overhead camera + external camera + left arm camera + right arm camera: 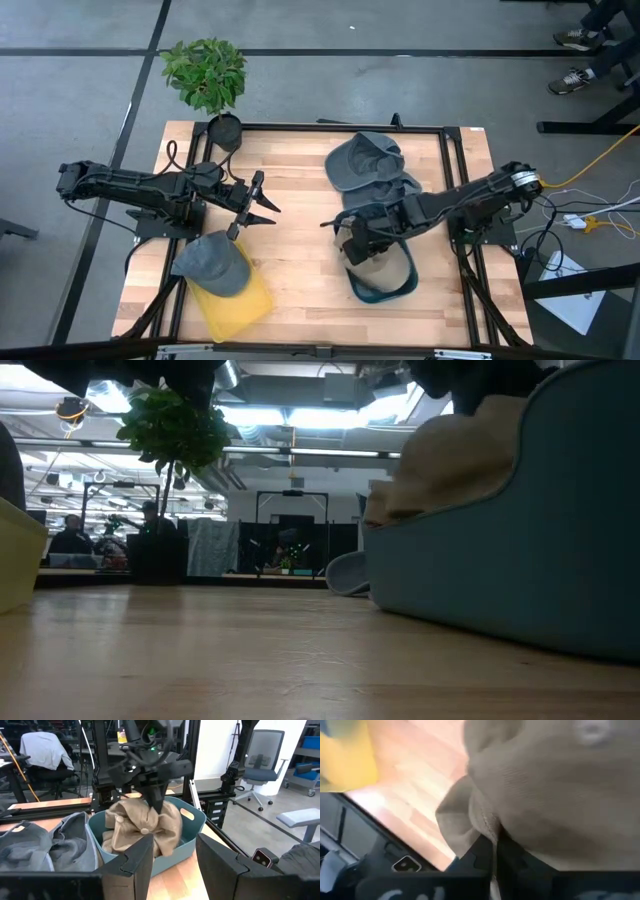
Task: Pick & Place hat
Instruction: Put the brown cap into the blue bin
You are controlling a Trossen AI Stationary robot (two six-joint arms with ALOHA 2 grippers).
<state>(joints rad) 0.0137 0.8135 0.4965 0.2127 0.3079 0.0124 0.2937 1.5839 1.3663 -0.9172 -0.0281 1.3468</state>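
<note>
The right gripper point(362, 240) gripped the tan hat point(144, 825) over the teal bin point(383, 285); 1 grey hat point(213, 262) already sat in the yellow bin point(240, 305); grey hats point(368, 165) remained; the left gripper point(262, 205) waited, fingers spread.

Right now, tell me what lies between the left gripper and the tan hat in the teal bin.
Only bare wooden table, seen in the high view. The left gripper, jaws open, faces the tan hat, which the right gripper holds over the teal bin.
</note>
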